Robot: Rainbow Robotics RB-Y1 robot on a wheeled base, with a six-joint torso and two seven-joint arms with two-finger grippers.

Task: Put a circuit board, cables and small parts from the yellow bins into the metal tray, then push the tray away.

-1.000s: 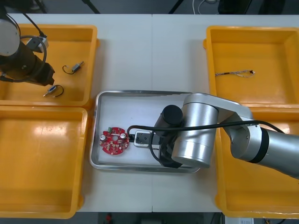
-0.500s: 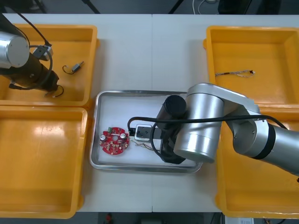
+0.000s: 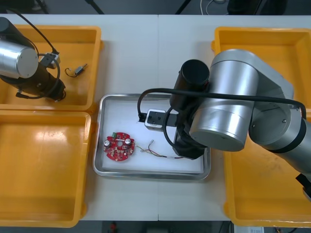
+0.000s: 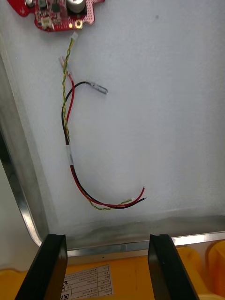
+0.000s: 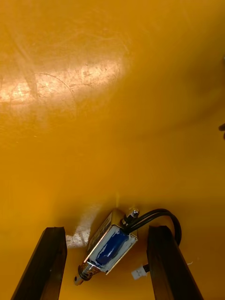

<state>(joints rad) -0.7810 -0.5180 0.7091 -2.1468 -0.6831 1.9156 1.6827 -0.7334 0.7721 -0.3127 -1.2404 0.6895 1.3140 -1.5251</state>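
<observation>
Jaws of the right gripper [image 4: 108,239] stand open & empty, lifted off since 1 s ago; red and yellow cable [image 4: 69,155] now lies loose in the metal tray [image 3: 146,96] beside the circuit board [image 3: 118,146], so that drop's done; left gripper [image 5: 107,229] has dropped into its yellow bin [image 3: 73,48], jaws open astride a small metal part [image 5: 108,244].

You have the shiny metal tray [image 3: 121,114] mid-table [image 3: 160,48], with two yellow plastic bins [image 3: 43,165] on each side. In the tray, the round red circuit board [image 3: 119,146] lies at the left, the thin red and yellow cable [image 3: 155,151] just right of it. The right gripper [image 4: 105,239] stands over the tray's right rim. The left gripper [image 5: 107,230] is in the far left bin [image 3: 92,48], with its fingers [image 5: 52,262] on either side of a small boxy metal part [image 5: 110,243]. A second small metal part [image 3: 80,69] lies to its right. A thin loose cable [image 3: 243,76] lies in the far right bin [image 3: 272,97].
</observation>
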